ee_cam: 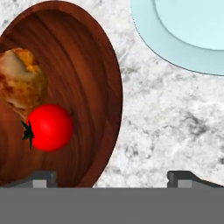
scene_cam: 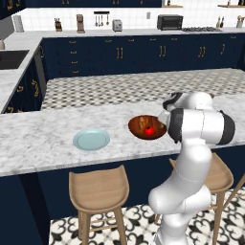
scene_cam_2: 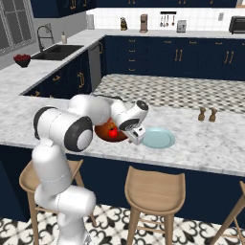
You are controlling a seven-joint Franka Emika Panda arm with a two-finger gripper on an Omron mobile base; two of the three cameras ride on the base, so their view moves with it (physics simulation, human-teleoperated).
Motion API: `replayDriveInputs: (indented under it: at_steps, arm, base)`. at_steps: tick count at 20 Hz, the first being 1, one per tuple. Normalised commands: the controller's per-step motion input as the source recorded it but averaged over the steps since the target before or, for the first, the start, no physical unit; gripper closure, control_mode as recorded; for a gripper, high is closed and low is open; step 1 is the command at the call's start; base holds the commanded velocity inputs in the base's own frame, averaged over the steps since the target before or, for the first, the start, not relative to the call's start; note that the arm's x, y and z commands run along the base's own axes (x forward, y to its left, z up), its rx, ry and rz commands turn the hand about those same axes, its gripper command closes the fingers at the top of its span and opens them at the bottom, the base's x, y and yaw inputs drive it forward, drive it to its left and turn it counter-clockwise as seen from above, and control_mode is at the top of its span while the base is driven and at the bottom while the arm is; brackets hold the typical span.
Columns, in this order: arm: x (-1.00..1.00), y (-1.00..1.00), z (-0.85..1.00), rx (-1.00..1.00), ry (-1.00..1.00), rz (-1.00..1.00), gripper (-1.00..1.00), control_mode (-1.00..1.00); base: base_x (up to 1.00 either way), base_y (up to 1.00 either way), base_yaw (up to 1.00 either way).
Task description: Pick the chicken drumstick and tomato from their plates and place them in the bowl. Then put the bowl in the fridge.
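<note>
The bowl sits on the marble desk and serves as reference. Inside it lie the tomato and, touching it, the chicken drumstick — both clear of the plates. One pale blue plate lies just beside the bowl; a second plate lies near its opposite side. The pincer hovers over the bowl's rim, spread wide and empty — one fingertip above the bowl, the other above bare desk.

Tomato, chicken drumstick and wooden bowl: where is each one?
tomato [ee_cam: 51, 127]: hand view, middle of its red skin.
chicken drumstick [ee_cam: 19, 81]: hand view, browned meat.
bowl [ee_cam: 94, 83]: hand view, bare inner wall.
</note>
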Motion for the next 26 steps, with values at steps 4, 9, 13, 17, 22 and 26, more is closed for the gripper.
replayDriveInputs:
  at_steps: [4, 9, 13, 17, 22, 26]
  arm:
    - [0.43, 0.08, -0.27, 0.01, 0.02, 0.0, -1.0, -1.0]
    - [0.36, 0.04, -0.31, 0.0, 0.07, 0.0, -1.0, -1.0]
    - [0.18, 0.21, -0.42, 0.01, 0.06, 0.0, 1.0, -1.0]
    - [0.14, 0.18, -0.1, 0.0, 0.02, 0.0, 1.0, -1.0]
    - [0.03, 0.02, 0.0, 0.0, 0.0, 0.0, 1.0, -1.0]
    - [0.0, 0.0, 0.04, 0.0, 0.01, -0.01, 1.0, -1.0]
  base:
    - [0.0, 0.0, 0.0]
    - [0.0, 0.0, 0.0]
    - [0.0, 0.0, 0.0]
    - [0.0, 0.0, 0.0]
    - [0.0, 0.0, 0.0]
    - [0.0, 0.0, 0.0]
